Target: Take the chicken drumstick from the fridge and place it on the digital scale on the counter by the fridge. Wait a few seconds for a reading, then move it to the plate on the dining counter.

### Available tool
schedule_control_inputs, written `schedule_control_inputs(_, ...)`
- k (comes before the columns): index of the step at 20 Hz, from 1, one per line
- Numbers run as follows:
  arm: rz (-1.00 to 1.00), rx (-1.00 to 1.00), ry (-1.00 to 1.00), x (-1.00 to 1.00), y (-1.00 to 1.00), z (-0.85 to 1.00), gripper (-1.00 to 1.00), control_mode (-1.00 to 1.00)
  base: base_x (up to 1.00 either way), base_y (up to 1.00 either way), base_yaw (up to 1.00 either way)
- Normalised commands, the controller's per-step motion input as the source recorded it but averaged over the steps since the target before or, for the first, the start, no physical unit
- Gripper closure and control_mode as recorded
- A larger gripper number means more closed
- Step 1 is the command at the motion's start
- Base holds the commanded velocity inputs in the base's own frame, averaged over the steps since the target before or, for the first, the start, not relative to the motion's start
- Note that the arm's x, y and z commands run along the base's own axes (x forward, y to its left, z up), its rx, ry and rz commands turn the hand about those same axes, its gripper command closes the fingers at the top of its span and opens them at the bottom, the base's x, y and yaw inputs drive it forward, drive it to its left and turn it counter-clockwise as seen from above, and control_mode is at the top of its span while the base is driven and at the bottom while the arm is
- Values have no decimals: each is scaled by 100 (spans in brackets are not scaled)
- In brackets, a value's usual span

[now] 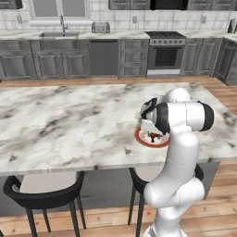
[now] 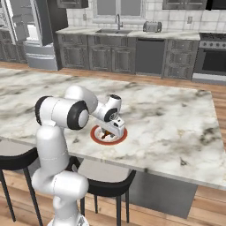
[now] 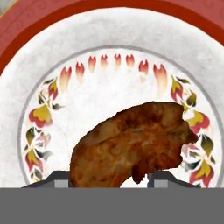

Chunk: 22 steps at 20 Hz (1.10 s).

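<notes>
rough browned chicken drumstick (image 3: 135, 144), smooth painted ceramic plate (image 3: 109, 39), glossy veined marble dining counter (image 1: 69, 125), wood floor (image 2: 176, 207)

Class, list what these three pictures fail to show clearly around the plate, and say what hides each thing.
- Hand view: bone end of the orange-brown chicken drumstick, cut off at the bottom edge.
- Hand view: whether the pincer touches the drumstick; its tips barely show.
- Left base view: much of the round white red-rimmed plate, behind the white arm.
- Right base view: drumstick too small to judge.
</notes>
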Motion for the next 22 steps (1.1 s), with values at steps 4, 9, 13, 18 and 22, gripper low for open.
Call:
schedule_control_inputs(4,0,0,0,-7,0,0,-100,-100,0,0,0)
schedule_control_inputs(9,0,0,-6,-46,0,39,-100,-100,0,0,0)
schedule_control_inputs(13,4,0,-16,-42,0,100,-100,-100,0,0,0)
schedule_control_inputs(18,10,0,-6,-54,2,100,-100,-100,0,0,0)
schedule_control_inputs(22,11,0,1,-81,12,100,-100,-100,0,0,0)
